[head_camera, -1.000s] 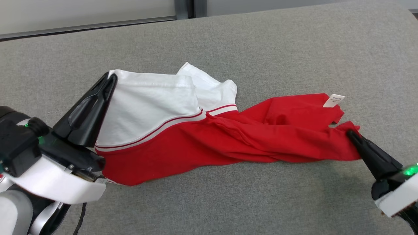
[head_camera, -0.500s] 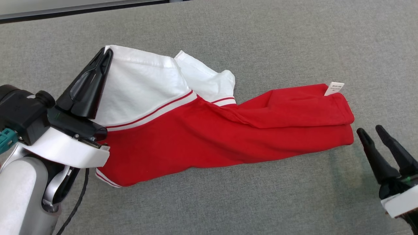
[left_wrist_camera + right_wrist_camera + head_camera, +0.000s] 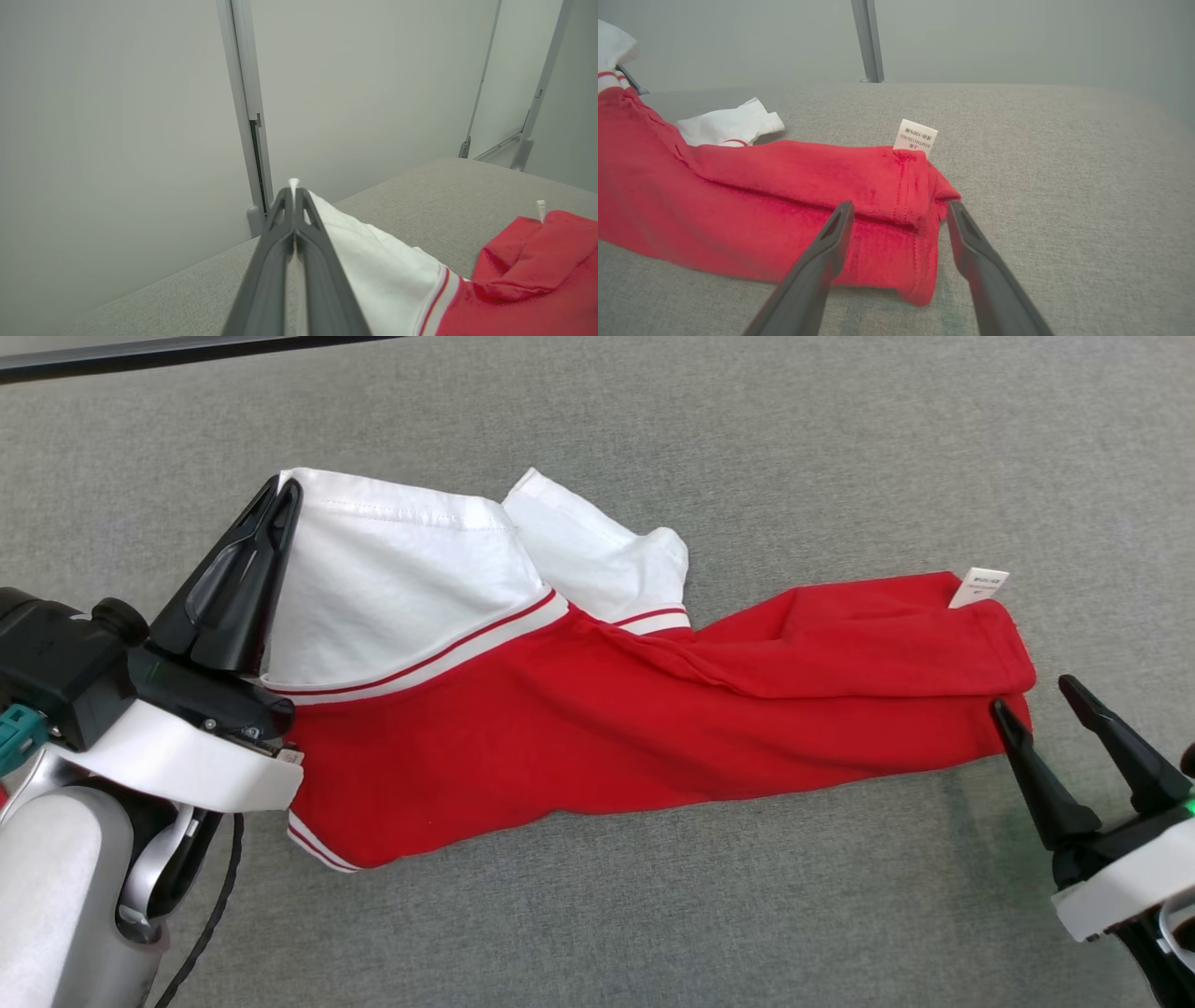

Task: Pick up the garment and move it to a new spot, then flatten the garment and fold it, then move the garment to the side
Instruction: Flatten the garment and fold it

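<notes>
A red and white garment (image 3: 579,709) stretches across the grey cushioned surface (image 3: 747,457), white part to the left, red part to the right with a small white label (image 3: 977,586). My left gripper (image 3: 280,495) is shut on the garment's white hem corner, holding it lifted; the left wrist view has white cloth (image 3: 373,261) pinched between the closed fingers (image 3: 293,205). My right gripper (image 3: 1032,695) stands open at the garment's red right end, its fingertips either side of the folded corner (image 3: 920,224), with the label (image 3: 915,135) just beyond.
The grey surface extends all round the garment, with bare room in front (image 3: 653,915) and to the right. A pale wall with a metal post (image 3: 867,42) rises behind the far edge. A black cable (image 3: 215,915) hangs by my left arm.
My right gripper let go of the garment's red end, opened, pulled back, and now sits open at that end again. The red end dropped flat. The camera tilted down.
</notes>
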Controlling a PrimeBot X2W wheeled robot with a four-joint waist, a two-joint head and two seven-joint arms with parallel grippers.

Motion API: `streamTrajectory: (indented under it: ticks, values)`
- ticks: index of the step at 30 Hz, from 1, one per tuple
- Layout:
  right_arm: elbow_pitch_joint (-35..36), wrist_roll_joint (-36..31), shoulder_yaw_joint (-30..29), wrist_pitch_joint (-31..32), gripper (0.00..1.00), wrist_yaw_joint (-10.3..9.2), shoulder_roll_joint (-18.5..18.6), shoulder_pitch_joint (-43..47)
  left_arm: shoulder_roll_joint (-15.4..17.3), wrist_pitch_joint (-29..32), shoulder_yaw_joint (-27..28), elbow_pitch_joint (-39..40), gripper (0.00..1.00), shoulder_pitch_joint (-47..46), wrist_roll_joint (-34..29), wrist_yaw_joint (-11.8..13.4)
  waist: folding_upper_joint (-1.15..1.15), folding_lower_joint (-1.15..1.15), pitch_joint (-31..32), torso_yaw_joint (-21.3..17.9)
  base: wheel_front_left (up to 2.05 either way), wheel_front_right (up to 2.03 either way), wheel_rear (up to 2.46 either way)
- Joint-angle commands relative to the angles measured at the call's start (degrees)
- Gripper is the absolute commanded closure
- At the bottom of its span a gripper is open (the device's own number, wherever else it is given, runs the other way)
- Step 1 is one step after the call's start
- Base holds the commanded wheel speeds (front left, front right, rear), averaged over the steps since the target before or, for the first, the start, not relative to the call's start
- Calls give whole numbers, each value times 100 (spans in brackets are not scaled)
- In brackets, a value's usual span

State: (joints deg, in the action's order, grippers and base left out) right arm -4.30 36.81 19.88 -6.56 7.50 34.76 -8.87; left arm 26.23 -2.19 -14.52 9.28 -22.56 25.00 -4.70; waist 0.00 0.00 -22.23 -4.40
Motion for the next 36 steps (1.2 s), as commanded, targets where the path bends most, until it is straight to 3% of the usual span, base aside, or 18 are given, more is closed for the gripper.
streamTrajectory:
  ticks: [1,7,8,9,10,12,13,20,27,32,36]
  values:
    - [-32,-18,2,25,0,-2,-18,-80,11,-1,13,26,100,26,-22,34,0,0,-26,34,0,0,0]
    - [-474,-31,75,77,0,-2,-129,-350,38,40,-3,111,100,25,-19,68,0,0,-100,154,0,0,0]
    - [-529,-16,87,50,14,-2,-127,-387,40,50,-1,129,100,29,-18,81,0,0,-110,170,0,0,0]
    - [-563,4,103,30,47,-2,-131,-414,49,57,3,148,100,37,-18,86,0,0,-118,181,0,0,0]
    - [-587,21,124,-3,56,-2,-130,-431,55,60,1,165,100,45,-17,98,0,0,-125,191,0,0,0]
    - [-627,65,168,-77,91,-2,-122,-445,70,77,6,189,100,66,-14,125,0,0,-134,204,0,0,0]
    - [-625,93,195,-124,100,-2,-118,-456,76,80,7,198,100,75,-13,130,0,0,-133,205,0,0,0]
    - [-461,210,56,-342,100,-2,20,-323,134,73,25,235,100,86,-26,169,0,0,32,152,0,0,0]
    - [260,518,-590,-234,100,-2,253,-176,237,26,13,362,100,-122,-98,107,0,0,384,18,0,0,0]
    - [770,631,-1154,170,100,-2,383,-1,281,38,-41,515,100,-410,-30,10,0,0,634,-53,0,0,0]
    - [958,616,-1122,891,100,-2,307,288,316,196,-92,498,100,-399,119,-33,0,0,711,-111,0,0,0]
